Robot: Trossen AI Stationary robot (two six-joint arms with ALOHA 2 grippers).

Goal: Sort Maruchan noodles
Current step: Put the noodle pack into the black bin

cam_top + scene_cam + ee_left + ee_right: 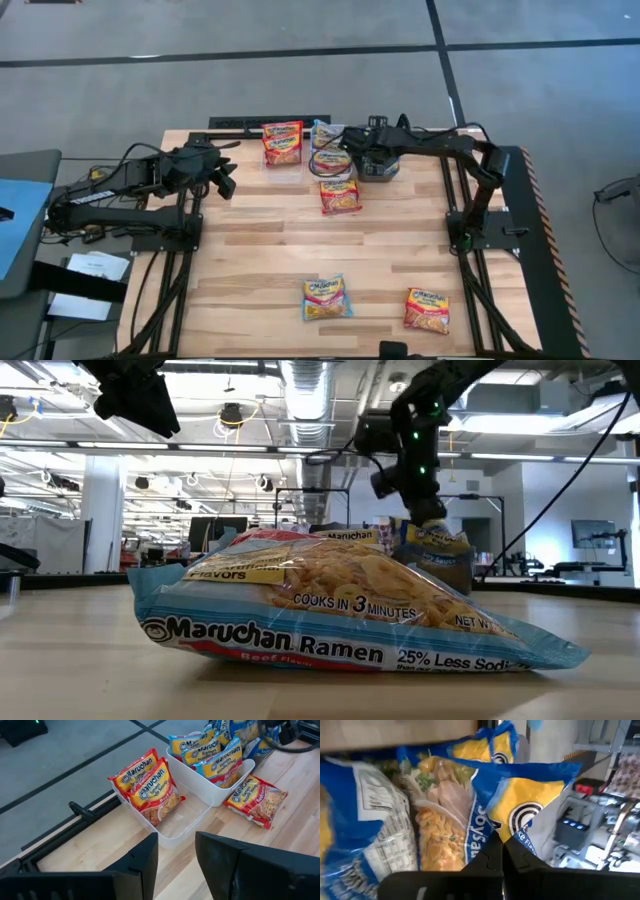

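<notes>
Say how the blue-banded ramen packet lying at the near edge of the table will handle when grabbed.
The blue-banded packet probably crinkles and slips: its wrapper looks glossy. It is likely light, a puffy bag of dry noodles. Its noodle block may crack if squeezed, so pinching the flat sealed end seems safer.

The table (260, 250) is pale wood in lengthwise planks, and both arms are black. At twelve o'clock, red-banded yellow packets (147, 785) stand in a clear bin (175, 822), with blue-banded packets (212, 755) in the white bin (200, 785). At six o'clock lie a light-blue-bordered packet (326, 298) and a red-and-orange packet (427, 309).
</notes>
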